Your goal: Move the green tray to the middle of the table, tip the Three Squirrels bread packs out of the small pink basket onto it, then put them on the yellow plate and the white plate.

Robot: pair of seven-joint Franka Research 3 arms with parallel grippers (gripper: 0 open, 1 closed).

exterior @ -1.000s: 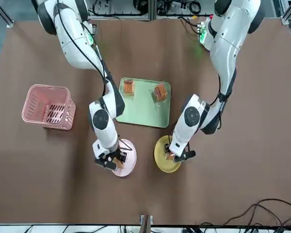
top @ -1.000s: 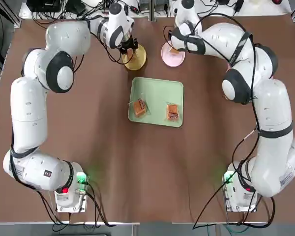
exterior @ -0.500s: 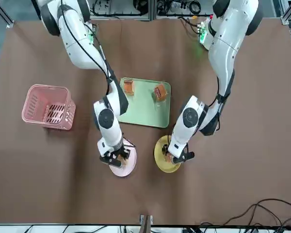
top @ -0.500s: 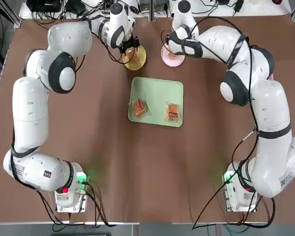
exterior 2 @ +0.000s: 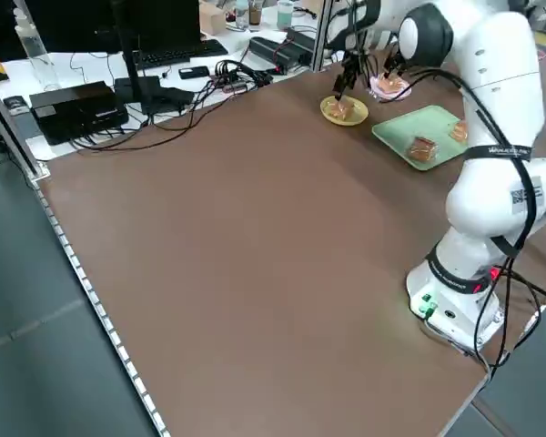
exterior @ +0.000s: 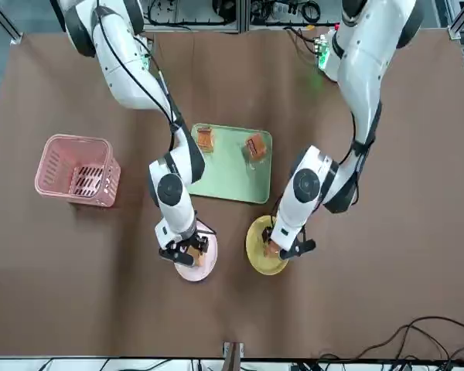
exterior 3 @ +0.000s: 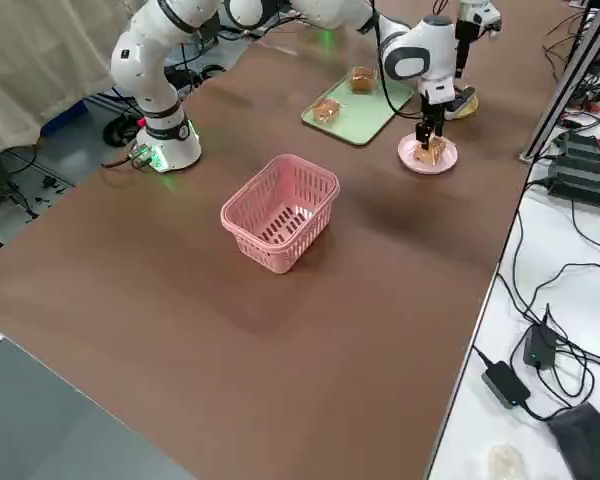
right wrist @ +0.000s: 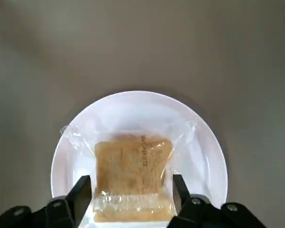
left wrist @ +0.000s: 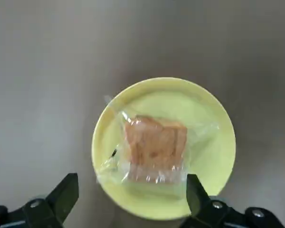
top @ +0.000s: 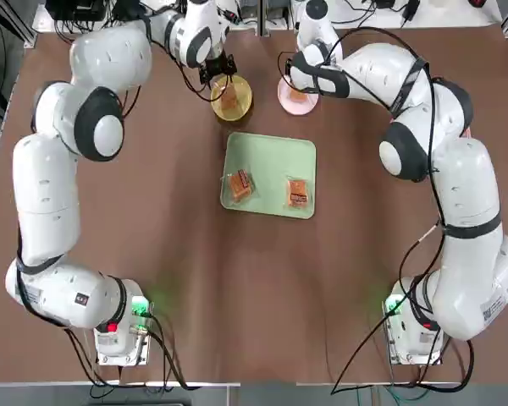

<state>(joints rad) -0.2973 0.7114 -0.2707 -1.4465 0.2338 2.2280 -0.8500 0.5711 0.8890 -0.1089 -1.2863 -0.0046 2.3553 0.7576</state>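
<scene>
From above, the brown table (top: 152, 211) has the green tray (top: 271, 156) at its centre with two bread packs (top: 240, 184) left on it, and the left gripper (top: 219, 68) has lifted back off the yellow plate (top: 240, 103) at twelve o'clock, leaving a pack there. From the front, the right gripper (exterior: 184, 249) hangs over the white plate (exterior: 203, 267), the pink basket (exterior: 76, 170) empty off at nine o'clock. Both wrist cameras show fingers spread with a pack lying free, so I'd say half remain.

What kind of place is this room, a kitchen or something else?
Most likely a robotics lab, not a kitchen: two robot arms are bolted to a plain brown table, cables and black electronic boxes crowd its edges, and the bread packs look like test props.
</scene>
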